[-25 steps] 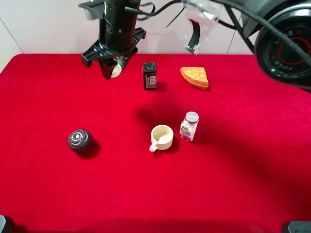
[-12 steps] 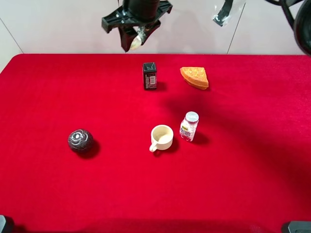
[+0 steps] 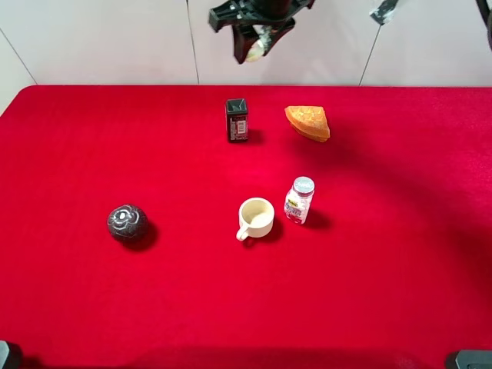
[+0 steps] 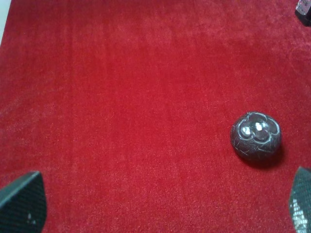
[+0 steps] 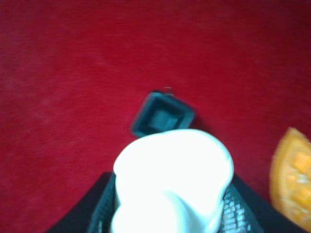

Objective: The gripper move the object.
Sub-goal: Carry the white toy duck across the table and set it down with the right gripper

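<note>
Cream-white rounded object point(image 5: 172, 179), pinched in right tool point(image 3: 257, 44)

You have a red cloth point(image 3: 77, 154) covering the whole table. Toward the far edge you see a small black box point(image 3: 237, 120) standing upright. An orange wedge point(image 3: 308, 122) lies near it on the right, the two apart. Near the middle a cream mug point(image 3: 256, 217) stands mouth up, its handle turned toward the near left. Just beside it on the right stands a small clear bottle point(image 3: 299, 200) with a pale cap and a label. Well apart to the left you find a dark grey ball point(image 3: 127, 221) marked with pale swirling lines. A pale panelled wall point(image 3: 100, 38) runs behind the table.
</note>
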Robot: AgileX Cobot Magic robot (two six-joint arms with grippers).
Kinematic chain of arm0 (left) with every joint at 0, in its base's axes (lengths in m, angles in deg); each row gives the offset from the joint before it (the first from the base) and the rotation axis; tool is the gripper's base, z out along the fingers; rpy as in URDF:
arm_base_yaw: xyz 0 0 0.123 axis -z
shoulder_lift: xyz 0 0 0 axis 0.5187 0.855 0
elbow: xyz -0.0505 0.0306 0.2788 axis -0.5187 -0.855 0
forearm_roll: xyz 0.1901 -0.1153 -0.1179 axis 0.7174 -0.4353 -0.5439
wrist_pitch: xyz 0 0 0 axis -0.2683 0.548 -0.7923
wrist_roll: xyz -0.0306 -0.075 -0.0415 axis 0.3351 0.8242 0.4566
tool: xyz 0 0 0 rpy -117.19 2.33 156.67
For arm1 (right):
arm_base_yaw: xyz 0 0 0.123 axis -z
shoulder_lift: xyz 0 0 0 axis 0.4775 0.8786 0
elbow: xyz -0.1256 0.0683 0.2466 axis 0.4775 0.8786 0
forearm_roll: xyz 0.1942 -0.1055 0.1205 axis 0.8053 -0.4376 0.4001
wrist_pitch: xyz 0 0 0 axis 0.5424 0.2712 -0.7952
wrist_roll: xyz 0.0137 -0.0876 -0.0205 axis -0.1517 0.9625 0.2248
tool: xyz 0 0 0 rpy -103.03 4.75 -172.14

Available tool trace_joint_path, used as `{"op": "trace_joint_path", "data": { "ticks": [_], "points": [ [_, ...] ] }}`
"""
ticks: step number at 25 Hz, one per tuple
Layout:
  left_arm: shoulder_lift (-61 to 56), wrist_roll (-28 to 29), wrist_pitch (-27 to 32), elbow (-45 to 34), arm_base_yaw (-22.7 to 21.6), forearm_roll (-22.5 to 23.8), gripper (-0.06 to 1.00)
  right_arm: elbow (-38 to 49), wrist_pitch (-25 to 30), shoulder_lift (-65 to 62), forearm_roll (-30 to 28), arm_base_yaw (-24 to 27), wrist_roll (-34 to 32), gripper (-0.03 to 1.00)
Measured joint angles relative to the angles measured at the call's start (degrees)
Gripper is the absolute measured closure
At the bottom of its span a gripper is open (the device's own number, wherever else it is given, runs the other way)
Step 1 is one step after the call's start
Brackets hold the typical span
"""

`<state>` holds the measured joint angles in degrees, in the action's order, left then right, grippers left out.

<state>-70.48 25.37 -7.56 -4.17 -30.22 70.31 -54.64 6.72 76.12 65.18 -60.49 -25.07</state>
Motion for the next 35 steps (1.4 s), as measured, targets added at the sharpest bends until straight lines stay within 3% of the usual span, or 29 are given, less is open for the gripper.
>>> {"op": "trace_joint_path", "data": {
  "ticks": [15,26,35],
  "points": [
    [0.0,0.0,0.0,0.0,0.0,0.0,-0.05,2.7,-0.1,0.0,-0.3,11.0,0.1,0.65],
    [0.0,0.0,0.0,0.0,0.0,0.0,-0.05,9.0,-0.4,0.0,-0.3,15.7,1.3,0.65],
    [0.0,0.0,0.0,0.0,0.0,0.0,-0.05,15.2,-6.6,0.1,-0.2,17.7,3.3,0.65]
  ]
}}
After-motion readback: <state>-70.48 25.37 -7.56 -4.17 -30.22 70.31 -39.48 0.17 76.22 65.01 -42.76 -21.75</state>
